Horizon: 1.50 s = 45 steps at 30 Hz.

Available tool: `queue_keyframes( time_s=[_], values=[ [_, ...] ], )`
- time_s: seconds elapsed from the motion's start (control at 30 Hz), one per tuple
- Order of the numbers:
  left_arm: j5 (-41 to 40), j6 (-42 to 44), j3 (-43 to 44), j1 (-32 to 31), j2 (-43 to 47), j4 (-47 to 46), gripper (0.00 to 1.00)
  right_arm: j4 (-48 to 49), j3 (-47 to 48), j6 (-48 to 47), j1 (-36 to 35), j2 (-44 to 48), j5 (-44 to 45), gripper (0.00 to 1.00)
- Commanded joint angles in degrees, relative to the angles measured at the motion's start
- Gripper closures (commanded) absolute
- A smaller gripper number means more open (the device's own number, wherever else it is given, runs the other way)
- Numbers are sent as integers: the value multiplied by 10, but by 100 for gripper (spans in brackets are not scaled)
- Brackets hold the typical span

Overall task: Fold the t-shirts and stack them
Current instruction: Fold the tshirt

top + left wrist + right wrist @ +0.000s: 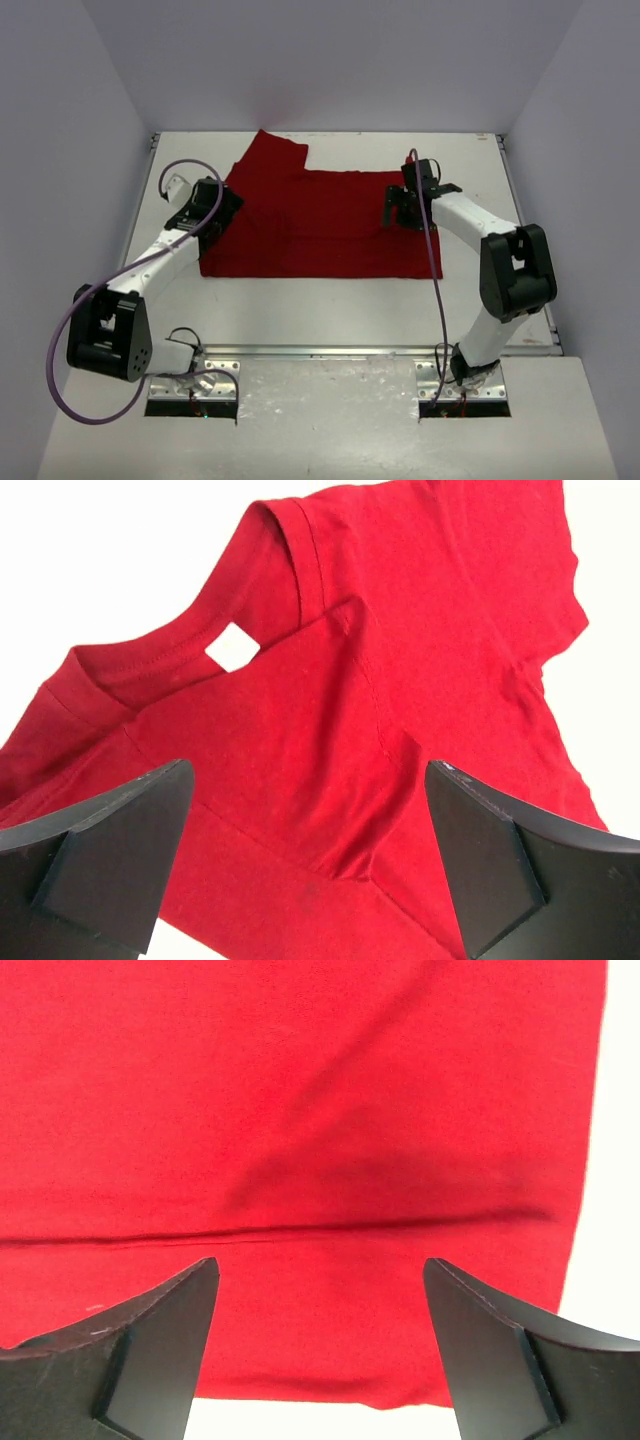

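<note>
My left gripper (310, 875) hangs spread wide over the collar end of the t-shirt (320, 225). My right gripper (320, 1345) hovers spread and empty over its opposite end.

You see a plain deep-red t-shirt (310, 230), with no print on it, and the table (340, 310) is white. The left arm (160, 258) and the right arm (465, 215) are white with black joints, and the cable (438, 290) on each one is purple.
</note>
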<state>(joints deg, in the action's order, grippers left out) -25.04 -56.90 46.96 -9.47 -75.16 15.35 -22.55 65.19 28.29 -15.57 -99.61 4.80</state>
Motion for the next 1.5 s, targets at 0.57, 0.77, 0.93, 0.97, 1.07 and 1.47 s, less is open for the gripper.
queue_keyframes(
  time_s=[0.57,0.77,0.93,0.97,1.07,1.47],
  values=[
    [-39,-99,57,-5,-216,178,0,-146,-72,83,12,-50,108,15],
    [-49,-131,-38,-7,-149,177,0,-163,-151,123,12,12,100,14],
    [-41,-121,-93,-12,-71,161,0,-163,-192,137,12,85,109,14],
    [-41,-119,-99,-12,-63,161,0,-157,-208,139,12,96,102,14],
    [-40,-112,-96,-12,-41,172,0,-139,-230,141,12,132,77,14],
    [0,22,2,-24,108,152,0,-207,-68,63,12,137,124,13]
  ],
)
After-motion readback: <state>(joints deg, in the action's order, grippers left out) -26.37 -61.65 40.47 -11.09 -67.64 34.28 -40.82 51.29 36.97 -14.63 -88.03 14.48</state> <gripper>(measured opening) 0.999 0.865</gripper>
